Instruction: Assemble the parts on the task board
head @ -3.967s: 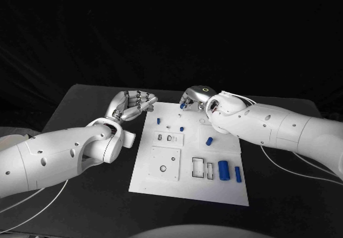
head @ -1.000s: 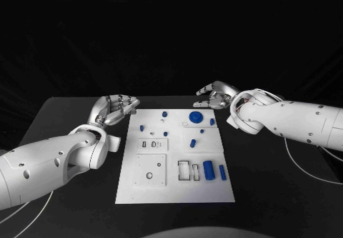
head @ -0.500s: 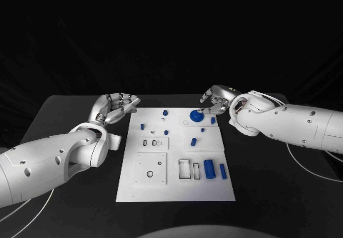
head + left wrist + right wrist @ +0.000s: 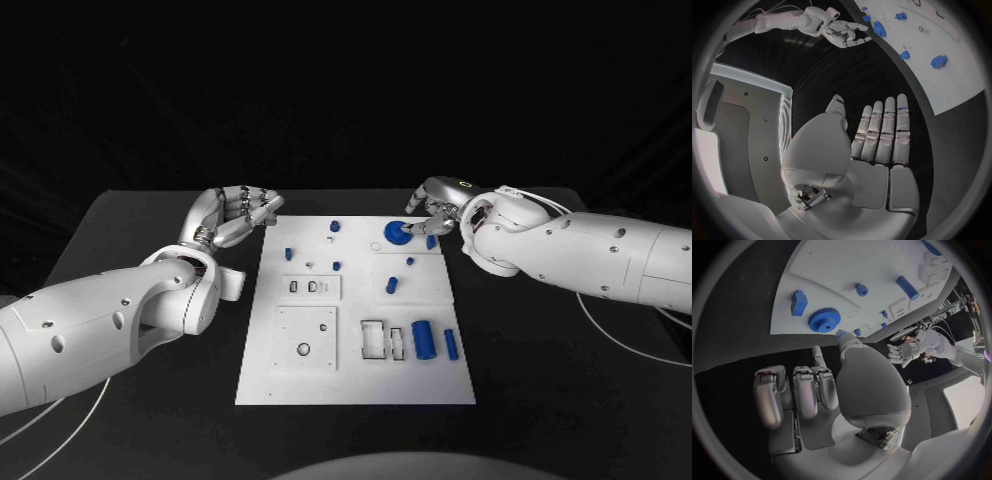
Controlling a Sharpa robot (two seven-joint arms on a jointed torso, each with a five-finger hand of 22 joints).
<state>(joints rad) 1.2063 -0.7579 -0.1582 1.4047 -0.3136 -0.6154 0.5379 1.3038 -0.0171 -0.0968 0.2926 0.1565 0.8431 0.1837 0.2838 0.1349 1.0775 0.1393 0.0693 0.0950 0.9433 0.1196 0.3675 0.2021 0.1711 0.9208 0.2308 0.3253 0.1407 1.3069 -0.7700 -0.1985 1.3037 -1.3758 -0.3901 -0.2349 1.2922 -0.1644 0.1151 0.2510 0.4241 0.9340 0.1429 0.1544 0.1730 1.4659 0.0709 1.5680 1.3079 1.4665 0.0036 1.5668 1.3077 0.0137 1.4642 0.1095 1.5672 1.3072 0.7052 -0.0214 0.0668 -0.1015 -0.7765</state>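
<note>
Across the black worktop lies the white task board, long side running from 12 to 6 o'clock, dead centre. Coming in from 8 o'clock is the left arm, its left hand hovering off the board's far-left corner, fingers straight and side by side, thumb apart, nothing in it; the left wrist view shows the palm bare and those fingers lined up flat. From 3 o'clock comes the right arm, and the right hand sits at the board's far-right corner, fingers curled down, no part in its grip; whether a fingertip touches the gear I cannot tell. Just under that hand is the blue gear, toothed rim clear in the right wrist view, with a small blue block beside it. Down toward 5 o'clock on the board stands the fat blue cylinder, a slim blue bar just to its right, and empty rectangular slots to its left. Mid-board, a short blue peg lies alone, and tiny blue studs dot the far end.
</note>
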